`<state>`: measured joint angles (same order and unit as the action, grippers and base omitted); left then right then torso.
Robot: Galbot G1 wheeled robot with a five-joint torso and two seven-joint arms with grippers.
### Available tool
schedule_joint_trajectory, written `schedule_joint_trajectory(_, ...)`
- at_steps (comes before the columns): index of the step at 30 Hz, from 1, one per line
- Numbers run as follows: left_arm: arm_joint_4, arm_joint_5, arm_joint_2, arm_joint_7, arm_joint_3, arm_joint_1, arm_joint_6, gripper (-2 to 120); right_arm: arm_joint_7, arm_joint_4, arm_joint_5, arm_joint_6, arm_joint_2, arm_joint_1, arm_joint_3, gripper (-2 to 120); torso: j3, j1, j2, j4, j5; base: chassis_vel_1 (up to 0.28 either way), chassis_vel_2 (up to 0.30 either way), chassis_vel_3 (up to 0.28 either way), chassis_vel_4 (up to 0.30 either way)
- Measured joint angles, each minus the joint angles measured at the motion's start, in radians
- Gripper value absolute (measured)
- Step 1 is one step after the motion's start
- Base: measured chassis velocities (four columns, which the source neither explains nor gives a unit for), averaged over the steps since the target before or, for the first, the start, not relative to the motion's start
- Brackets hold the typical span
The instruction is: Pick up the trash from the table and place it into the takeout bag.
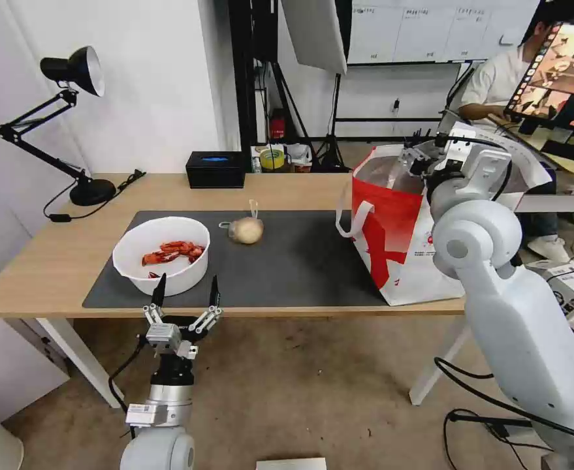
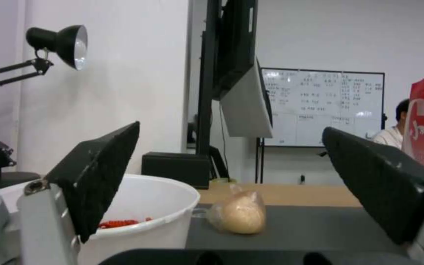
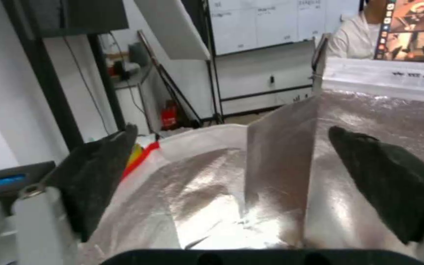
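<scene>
A white round bowl (image 1: pixel 161 253) with red crayfish shells sits at the left of the dark mat (image 1: pixel 300 261) on the table (image 1: pixel 38 261). A beige lump in a clear bag (image 1: pixel 245 230) lies to its right. My left gripper (image 1: pixel 187 290) hangs open at the table's front edge, just before the bowl (image 2: pixel 143 209), with the lump (image 2: pixel 239 216) farther off. The white-and-red takeout bag (image 1: pixel 391 241) stands at the table's right end. My right gripper (image 1: pixel 419 156) is open above the bag's mouth, over the silver foil lining (image 3: pixel 212 191), with nothing between its fingers.
A black desk lamp (image 1: pixel 71 117) stands at the table's far left corner and a small black box (image 1: pixel 215 170) at the back edge. Past the bag a person sits at a desk with a monitor (image 1: pixel 561 78). Bare floor lies below the front edge.
</scene>
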<state>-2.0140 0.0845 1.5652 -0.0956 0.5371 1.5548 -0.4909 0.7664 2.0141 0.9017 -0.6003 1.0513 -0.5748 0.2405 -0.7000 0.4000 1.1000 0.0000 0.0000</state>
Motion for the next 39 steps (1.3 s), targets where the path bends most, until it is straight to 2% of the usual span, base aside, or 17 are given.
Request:
schedule_joint_trajectory(11,-0.006,0.001,0.0,0.0,0.001,0.004,0.001,100,-0.117,0.028,-0.08,0.078,-0.02,-0.037,0.006,100,0.0,0.0,0.0,0.0,0.0,0.0,0.0,0.0,0.0)
schedule_joint_trajectory(14,-0.008,0.001,0.0,0.001,0.0,0.005,0.001,100,-0.201,0.036,-0.136,0.158,-0.03,-0.065,0.008,100,0.0,0.0,0.0,0.0,0.0,0.0,0.0,0.0,0.0)
schedule_joint_trajectory(15,-0.008,0.001,0.0,0.001,0.0,0.005,0.001,100,-0.201,0.036,-0.136,0.158,-0.03,-0.065,0.008,100,0.0,0.0,0.0,0.0,0.0,0.0,0.0,0.0,0.0)
schedule_joint_trajectory(18,-0.011,0.001,0.001,0.001,-0.001,0.007,0.002,100,-0.305,0.036,-0.198,0.271,-0.038,-0.105,0.011,100,0.0,0.0,0.0,0.0,0.0,0.0,0.0,0.0,0.0)
schedule_joint_trajectory(23,-0.014,0.001,0.003,0.001,-0.002,0.012,0.002,100,-0.385,0.035,-0.235,0.353,-0.037,-0.154,0.018,100,0.0,0.0,0.0,0.0,-0.0001,0.0,0.0,0.0,0.0)
schedule_joint_trajectory(26,-0.019,0.001,0.003,0.001,-0.002,0.015,0.002,100,-0.482,0.025,-0.3,0.478,-0.028,-0.242,0.035,100,0.0,0.0,0.0,0.0,0.0002,0.0,0.0,0.0,0.0)
schedule_joint_trajectory(27,-0.019,0.001,0.003,0.001,-0.002,0.015,0.002,100,-0.482,0.025,-0.3,0.478,-0.028,-0.242,0.035,100,0.0,0.0,0.0,0.0,0.0002,0.0,0.0,0.0,0.0)
schedule_joint_trajectory(32,-0.021,0.001,0.004,0.001,-0.002,0.015,0.002,100,-0.573,0.037,-0.387,0.635,0.018,-0.391,0.081,100,0.0,0.0,0.0,0.0,0.0,0.0,0.0,0.0,0.0)
schedule_joint_trajectory(39,-0.022,0.001,-0.002,0.001,-0.003,0.013,0.002,100,-0.638,0.054,-0.476,0.764,0.074,-0.522,0.119,100,0.0,0.0,0.0,-0.0001,0.0,0.0,0.0,0.0,0.0)
